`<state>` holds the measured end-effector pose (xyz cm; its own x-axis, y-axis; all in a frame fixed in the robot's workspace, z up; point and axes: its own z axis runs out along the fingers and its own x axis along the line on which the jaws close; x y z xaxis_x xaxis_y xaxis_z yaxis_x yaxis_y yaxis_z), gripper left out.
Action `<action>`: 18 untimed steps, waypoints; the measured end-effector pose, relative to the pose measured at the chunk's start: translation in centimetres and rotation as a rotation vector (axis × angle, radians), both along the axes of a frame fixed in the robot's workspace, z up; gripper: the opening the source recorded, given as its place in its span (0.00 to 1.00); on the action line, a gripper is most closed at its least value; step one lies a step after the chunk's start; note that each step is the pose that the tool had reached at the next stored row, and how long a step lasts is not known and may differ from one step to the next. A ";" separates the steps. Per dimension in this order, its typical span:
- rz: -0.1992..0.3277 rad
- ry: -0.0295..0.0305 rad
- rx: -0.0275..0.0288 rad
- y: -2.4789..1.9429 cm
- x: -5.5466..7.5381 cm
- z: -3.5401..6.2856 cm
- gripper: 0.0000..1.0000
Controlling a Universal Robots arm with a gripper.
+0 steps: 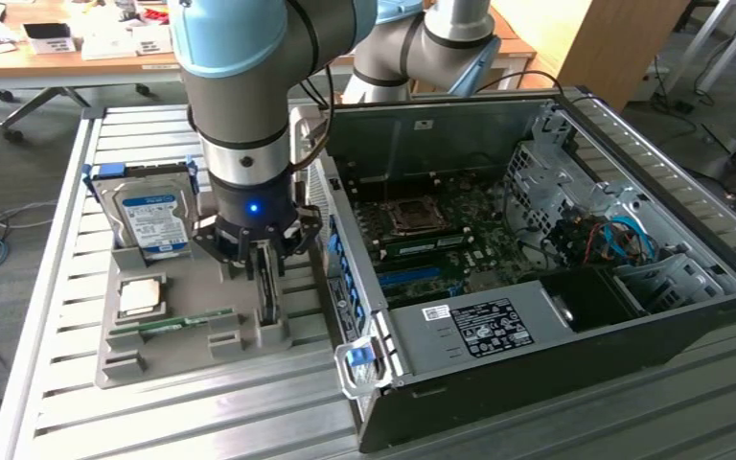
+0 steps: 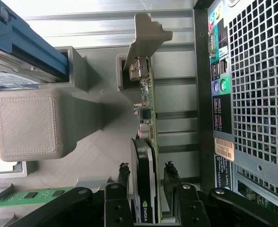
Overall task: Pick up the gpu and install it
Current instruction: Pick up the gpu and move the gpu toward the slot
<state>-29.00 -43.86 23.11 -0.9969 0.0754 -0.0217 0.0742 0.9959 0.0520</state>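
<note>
The gpu [image 1: 269, 309] stands on edge in a slot of the grey holder tray [image 1: 189, 359], beside the open computer case [image 1: 707, 287]. In the wrist view the gpu [image 2: 144, 151] shows its black cooler, green card edge and silver end bracket [image 2: 146, 35], which sits in a grey slot. My gripper [image 1: 264, 278] is lowered straight over it. The gripper [image 2: 146, 172] straddles the card with one finger on each side. A thin gap shows on the green card side, so the jaws look open around it.
A hard drive [image 1: 150, 216] with a blue-white label stands at the tray's back. A processor [image 1: 142, 295] and a green memory stick [image 1: 170, 324] lie on the tray. The case's rear panel [image 2: 252, 94] runs close beside the gpu. The motherboard [image 1: 432, 240] lies exposed inside.
</note>
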 end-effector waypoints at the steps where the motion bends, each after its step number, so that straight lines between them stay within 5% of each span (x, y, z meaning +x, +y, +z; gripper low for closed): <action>1: 0.000 0.0001 -0.0001 0.00 0.0 0.00 0.43; 18: 0.000 0.0000 0.0001 0.00 0.0 -0.01 0.35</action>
